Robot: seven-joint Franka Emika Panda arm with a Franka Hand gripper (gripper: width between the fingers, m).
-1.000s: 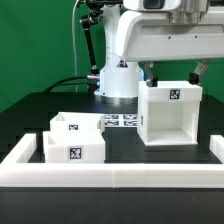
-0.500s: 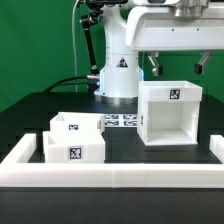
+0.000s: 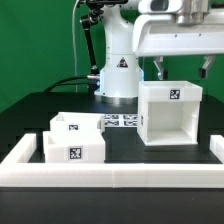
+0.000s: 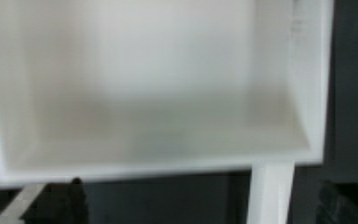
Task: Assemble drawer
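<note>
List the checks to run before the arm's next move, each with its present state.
1. The claw is open and empty: ok.
2. The claw sits above the drawer case and appears clear of it: ok.
3. The drawer case stands upright, open front toward the exterior camera: ok.
4. The two drawer boxes are outside the case, at the exterior view's left, ready to pick: ok.
5. The claw is lined up with a case wall for a grasp: cannot tell, as the wrist view is blurred.

White arm [image 3: 118, 80] of rounded glossy shells, a small black triangle mark [image 3: 118, 66] on its base; black cables [image 3: 88, 40] alongside; white tool [image 3: 181, 73] with dark fingers [image 3: 157, 68].
</note>
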